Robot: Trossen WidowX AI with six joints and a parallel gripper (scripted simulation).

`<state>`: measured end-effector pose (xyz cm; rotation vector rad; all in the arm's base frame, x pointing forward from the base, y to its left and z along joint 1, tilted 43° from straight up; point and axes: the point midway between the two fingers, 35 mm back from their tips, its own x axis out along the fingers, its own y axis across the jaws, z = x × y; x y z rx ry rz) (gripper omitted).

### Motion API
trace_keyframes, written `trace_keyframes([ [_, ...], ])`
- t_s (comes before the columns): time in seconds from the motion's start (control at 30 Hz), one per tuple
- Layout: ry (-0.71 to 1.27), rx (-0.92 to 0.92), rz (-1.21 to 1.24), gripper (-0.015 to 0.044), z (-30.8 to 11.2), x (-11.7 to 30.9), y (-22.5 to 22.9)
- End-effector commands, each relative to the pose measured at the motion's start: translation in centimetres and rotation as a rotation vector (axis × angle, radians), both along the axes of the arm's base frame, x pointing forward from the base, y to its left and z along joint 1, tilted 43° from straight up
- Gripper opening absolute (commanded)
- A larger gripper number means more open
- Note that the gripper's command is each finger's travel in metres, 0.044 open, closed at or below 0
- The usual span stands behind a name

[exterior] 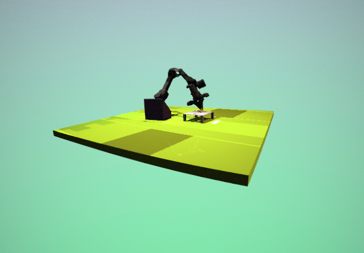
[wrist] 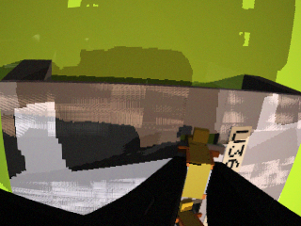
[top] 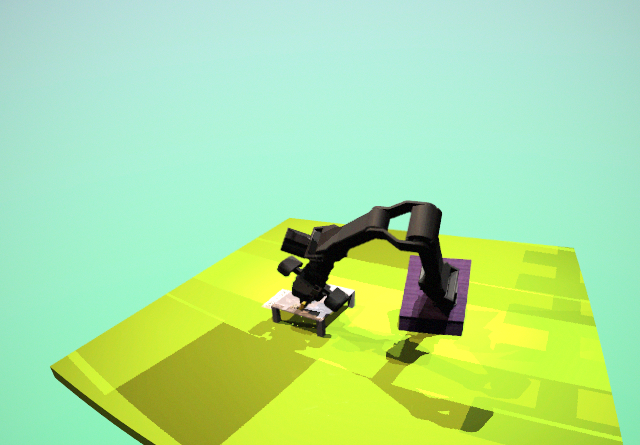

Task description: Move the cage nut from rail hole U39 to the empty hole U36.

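Spreads as a broad yellow-green tabletop point(top: 258, 404) point(exterior: 223, 159) point(wrist: 118, 28) beneath the gripper point(top: 302, 306) point(exterior: 201, 109) point(wrist: 195, 162), with straight edges and a patchwork of darker and brighter areas. Carries a pale rail plate point(top: 279, 300) point(exterior: 191, 113) point(wrist: 94, 188) on short dark legs point(top: 321, 326) point(exterior: 202, 119) point(wrist: 35, 69) directly under the gripper, and a purple block point(top: 413, 285) point(exterior: 154, 109) well apart from it. Shows also, in the exterior view, a small whitish strip point(exterior: 215, 122) low and near the gripper, too small to make out.

Bright glare on yellow-green — dark, hard-edged shadows.
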<state>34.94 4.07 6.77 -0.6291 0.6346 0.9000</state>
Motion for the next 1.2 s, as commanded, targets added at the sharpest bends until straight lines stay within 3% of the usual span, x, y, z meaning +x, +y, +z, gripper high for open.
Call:
trace_keyframes([
  [0.0,-0.005,-0.002,-0.009,0.0026,0.07,-0.08,-0.01],
  [1.17,-0.011,-0.004,-0.015,0.0026,0.02,-0.3,0.11],
])
